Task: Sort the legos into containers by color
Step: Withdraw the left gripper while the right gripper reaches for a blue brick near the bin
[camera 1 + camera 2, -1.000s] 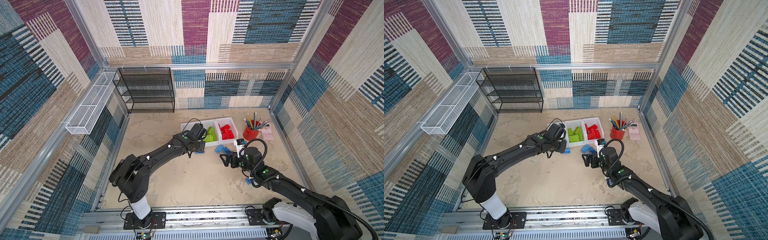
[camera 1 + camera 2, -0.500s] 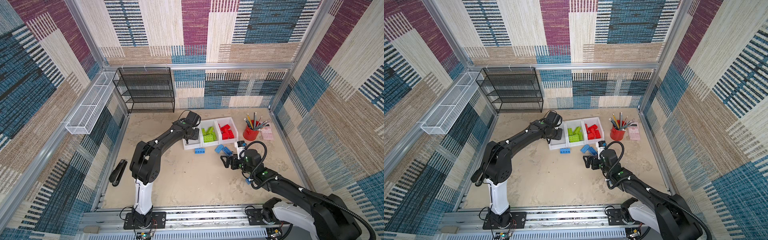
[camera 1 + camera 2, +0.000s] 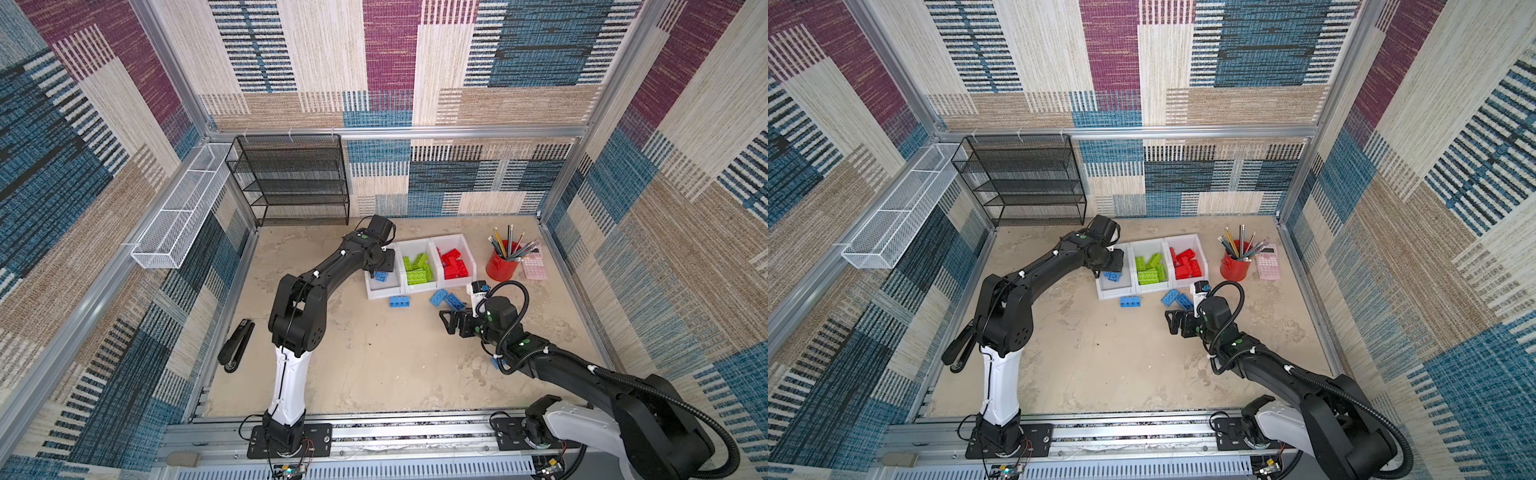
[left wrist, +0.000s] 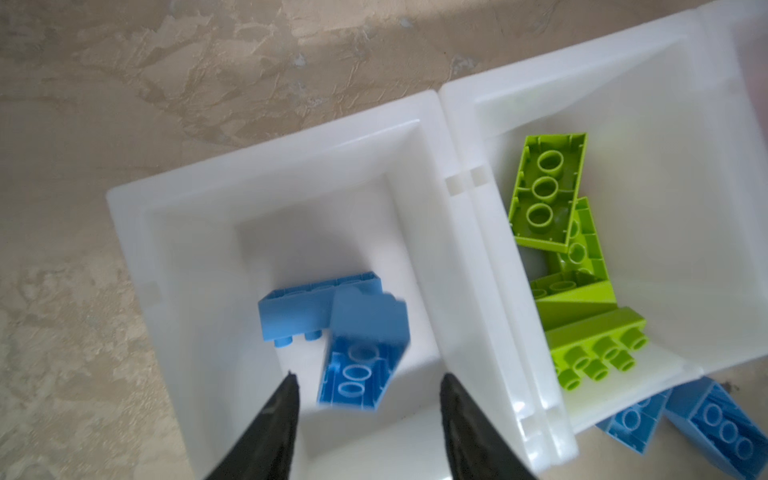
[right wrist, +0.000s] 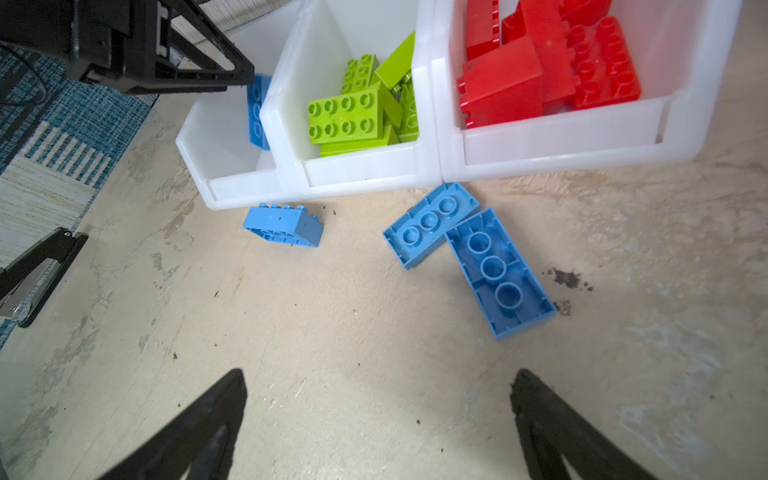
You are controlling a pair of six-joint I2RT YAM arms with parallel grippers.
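Your left end effector [image 4: 369, 380]: spread over leftmost container [image 4: 174, 232], near table's far edge. Loose blue lego [image 4: 365, 353] is blurred below fingertips, likely dropping onto resting blue lego [image 4: 299, 307] inside. Risk: bounce, hop over low front lip. Lift straight, or you clip wall and shove joined row. Your right end effector [image 5: 379, 374]: wide open, empty, above bare table. Two blue legos [image 5: 432, 224] ahead touch; closing on one drags other. Third blue lego [image 5: 284, 224] lies just beside container front; reaching there risks arm clash.
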